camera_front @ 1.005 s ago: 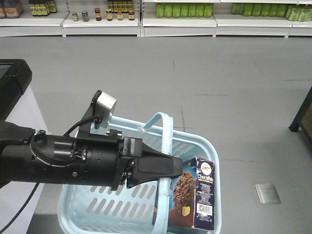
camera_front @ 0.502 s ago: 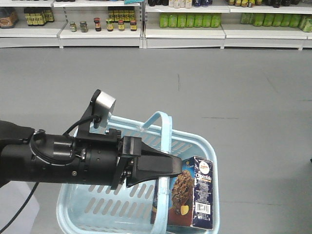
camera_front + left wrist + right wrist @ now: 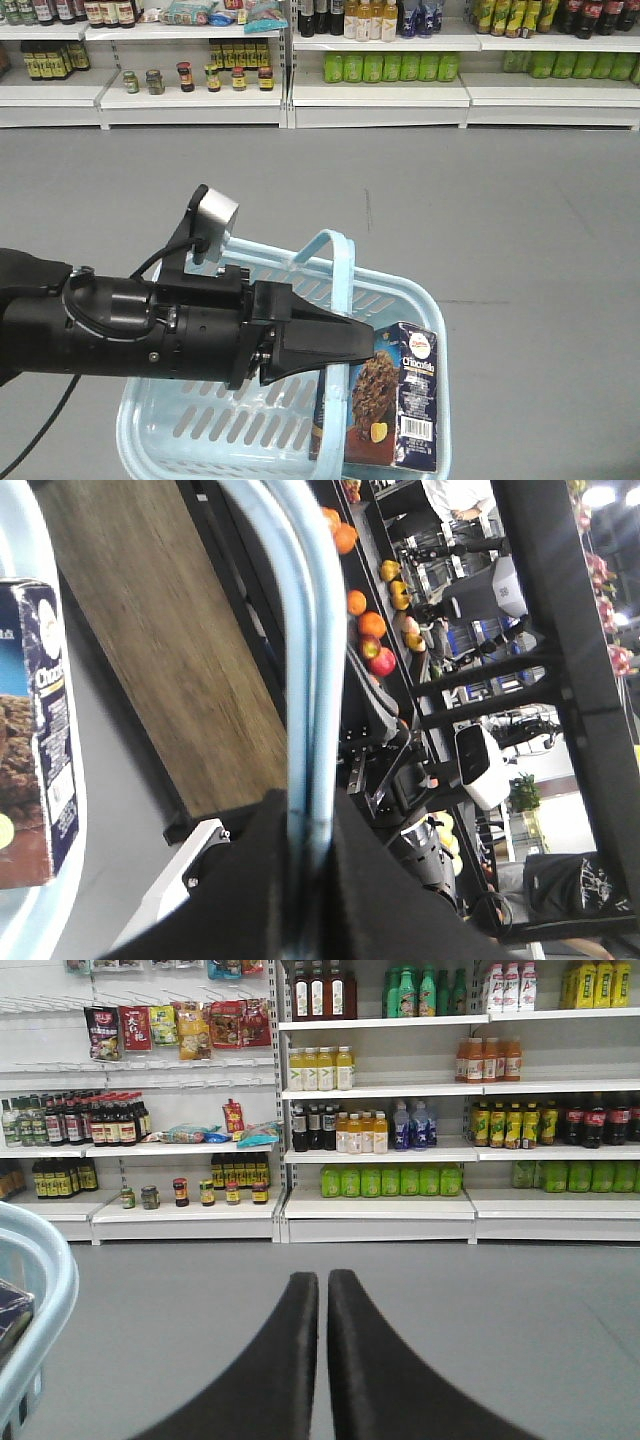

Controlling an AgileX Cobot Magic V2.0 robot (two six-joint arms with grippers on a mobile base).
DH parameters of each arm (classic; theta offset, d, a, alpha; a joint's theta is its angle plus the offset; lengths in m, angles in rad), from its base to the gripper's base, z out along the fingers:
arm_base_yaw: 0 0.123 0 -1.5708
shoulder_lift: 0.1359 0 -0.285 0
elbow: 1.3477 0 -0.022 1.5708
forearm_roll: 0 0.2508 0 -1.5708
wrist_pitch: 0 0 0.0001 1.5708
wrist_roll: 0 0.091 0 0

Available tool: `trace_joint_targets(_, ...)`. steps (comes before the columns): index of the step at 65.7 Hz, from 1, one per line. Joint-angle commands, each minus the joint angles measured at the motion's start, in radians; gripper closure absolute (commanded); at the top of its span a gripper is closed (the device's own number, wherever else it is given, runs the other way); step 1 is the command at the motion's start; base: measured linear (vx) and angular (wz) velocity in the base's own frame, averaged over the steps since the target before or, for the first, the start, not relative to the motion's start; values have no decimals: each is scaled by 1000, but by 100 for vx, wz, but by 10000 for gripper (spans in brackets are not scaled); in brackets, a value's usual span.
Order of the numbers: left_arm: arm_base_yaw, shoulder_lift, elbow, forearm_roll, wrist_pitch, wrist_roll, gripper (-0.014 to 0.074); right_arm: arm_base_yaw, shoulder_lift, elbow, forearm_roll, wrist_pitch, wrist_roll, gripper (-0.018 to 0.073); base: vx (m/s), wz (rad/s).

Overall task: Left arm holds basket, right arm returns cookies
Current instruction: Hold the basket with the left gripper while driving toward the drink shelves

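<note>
While the left wrist view shows the pale blue handle (image 3: 303, 680) running straight down between the two black fingers of the left hand (image 3: 305, 830), that hand reads as clamped on it, so the holding half of the job looks to be in place. In the front view the left hand (image 3: 362, 345) reaches across the open top of the basket (image 3: 436, 312), and the cookies (image 3: 395, 400) stand upright inside, just past its tip and a little below it; whether tip and box touch I cannot tell. The right hand (image 3: 322, 1295) has its two fingers pressed together with nothing between them, and it points out over the grey floor (image 3: 520, 1300) toward the stocked shelves (image 3: 380, 1205). The basket rim (image 3: 45, 1260) lies off to its left at the edge of that view, with a dark corner behind it that is probably the box. By my judgement the return has not begun: the cookies sit in the basket, untouched. The next move calls for the right hand to part its fingers, swing left and down into the basket, close on the box's narrow sides, and lift it clear of rim and handle.
</note>
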Motion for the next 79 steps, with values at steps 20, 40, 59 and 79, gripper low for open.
trace_joint_targets(20,-6,-32,-36,-121,49,20,599,-1,-13,18,-8,-70,-4,570,58,-3)
trace_joint_targets(40,-6,-32,-36,-120,46,20,599,-1,-13,18,-8,-70,-4,570,57,4)
trace_joint_targets(59,-6,-32,-36,-120,47,20,599,-1,-13,18,-8,-70,-4,570,55,2)
trace_joint_targets(79,-6,-32,-36,-121,46,20,599,-1,-13,18,-8,-70,-4,570,53,-4)
